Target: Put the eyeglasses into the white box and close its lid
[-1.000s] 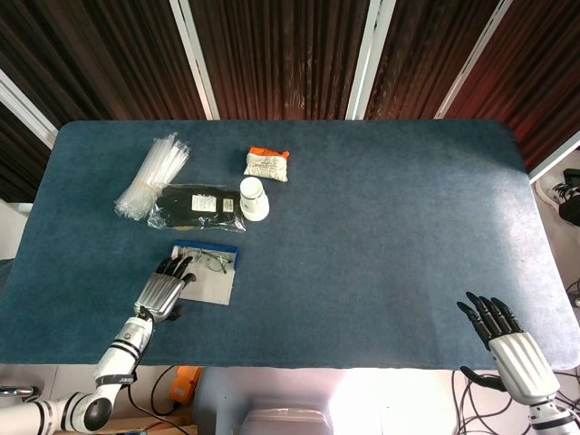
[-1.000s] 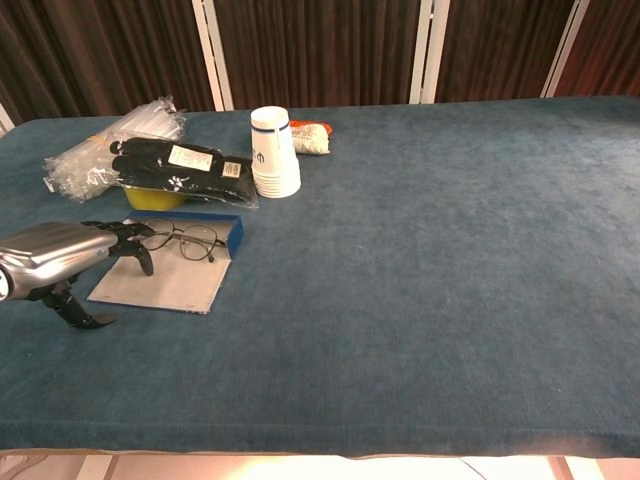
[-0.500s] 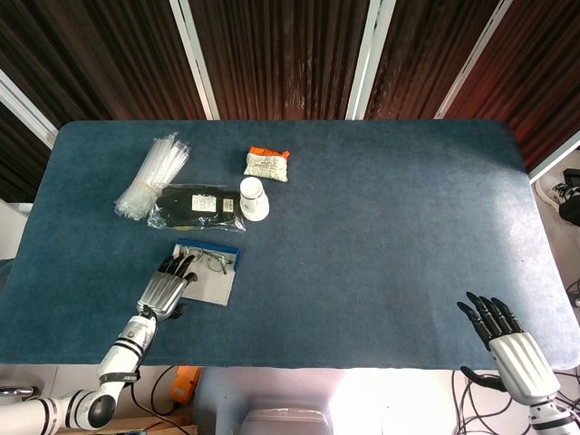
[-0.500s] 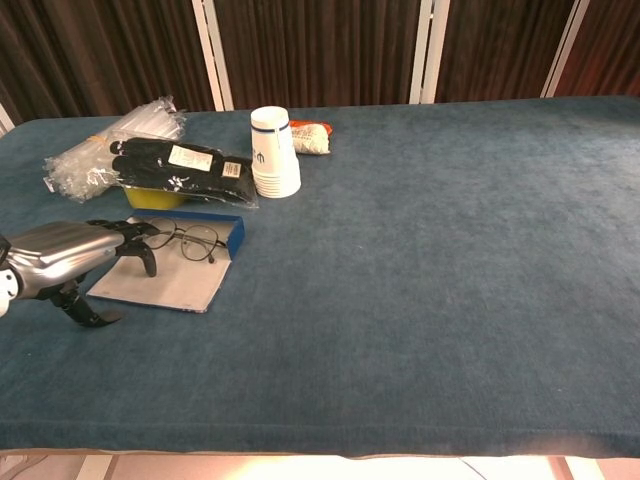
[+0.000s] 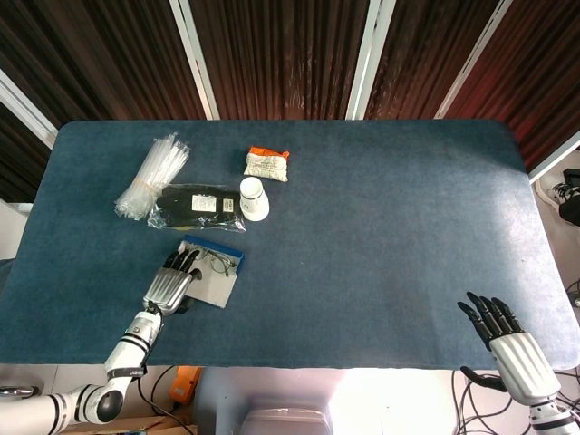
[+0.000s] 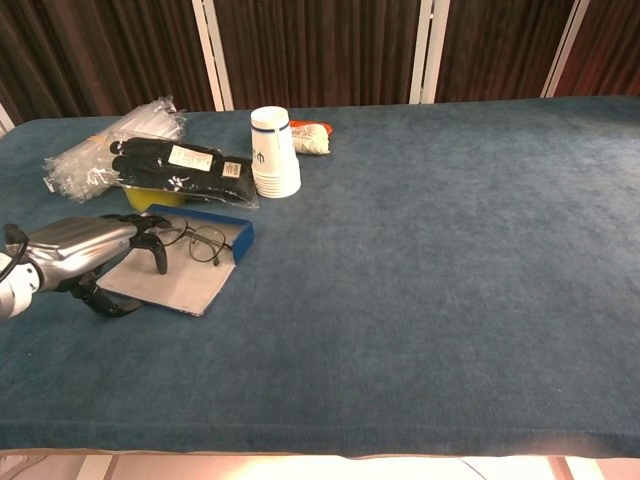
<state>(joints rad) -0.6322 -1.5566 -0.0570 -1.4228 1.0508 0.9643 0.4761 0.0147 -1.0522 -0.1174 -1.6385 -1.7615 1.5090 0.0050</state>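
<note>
Fingers of the left hand (image 6: 85, 252) lie outstretched over the open white box (image 6: 178, 283), gripping nothing; eyeglasses (image 6: 203, 241) rest inside it by its blue wall. Right hand (image 5: 507, 337) spread, empty.

A matt, felt-like blue cloth covers the table (image 6: 450, 280). On it, the left hand (image 6: 85, 250) shows a smooth, glossy silver metal-look shell with black fingers (image 6: 150, 245) — beside thin wire-framed eyeglasses (image 6: 200, 240) with clear lenses. Behind the eyeglasses lie a glossy paper cup stack (image 6: 274, 152), black knit gloves (image 6: 185, 165) (in shiny clear wrap) and crinkled transparent plastic bags (image 6: 110, 140).
</note>
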